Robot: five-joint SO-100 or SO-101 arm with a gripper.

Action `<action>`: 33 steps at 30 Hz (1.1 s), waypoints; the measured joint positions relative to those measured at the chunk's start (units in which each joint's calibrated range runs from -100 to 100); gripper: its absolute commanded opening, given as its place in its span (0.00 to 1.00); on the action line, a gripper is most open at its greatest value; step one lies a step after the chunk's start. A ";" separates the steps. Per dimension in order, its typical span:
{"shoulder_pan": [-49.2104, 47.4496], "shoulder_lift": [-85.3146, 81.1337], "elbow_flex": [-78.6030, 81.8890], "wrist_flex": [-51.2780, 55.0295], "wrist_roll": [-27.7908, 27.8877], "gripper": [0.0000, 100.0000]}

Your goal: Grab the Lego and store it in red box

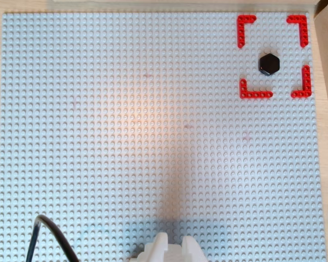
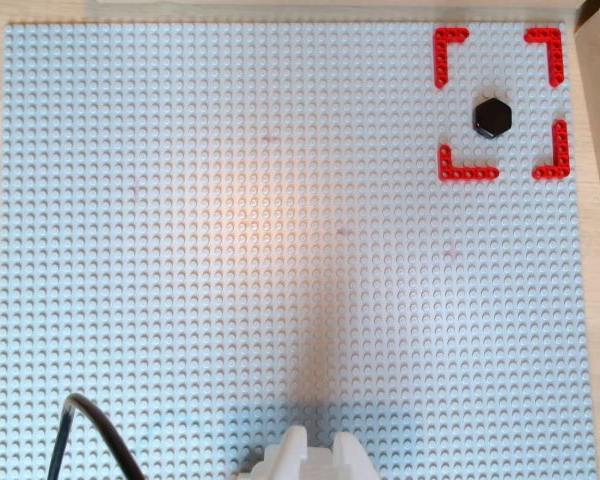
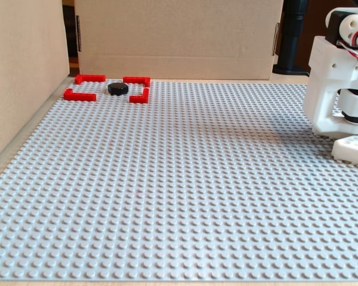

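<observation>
- The Lego [image 1: 269, 64] [image 3: 117, 89] is far from the hand, lying alone inside the red box [image 1: 241, 28] [image 3: 89, 78], nearer its lower-left corner piece in both overhead views.
- Only white arm parts [image 1: 169, 251] [image 3: 337, 89] show at the frame edges; if the hand is open or closed, I cannot tell.
- The grey baseplate [image 1: 126, 136] [image 3: 185, 179] carries all; a black cable [image 1: 49, 232] lies beside the arm.

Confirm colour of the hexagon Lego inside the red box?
Black, glossy. The Lego shows best in an overhead view, within the red box.
</observation>
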 measured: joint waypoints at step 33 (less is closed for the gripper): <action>0.07 -19.19 6.53 0.17 0.44 0.05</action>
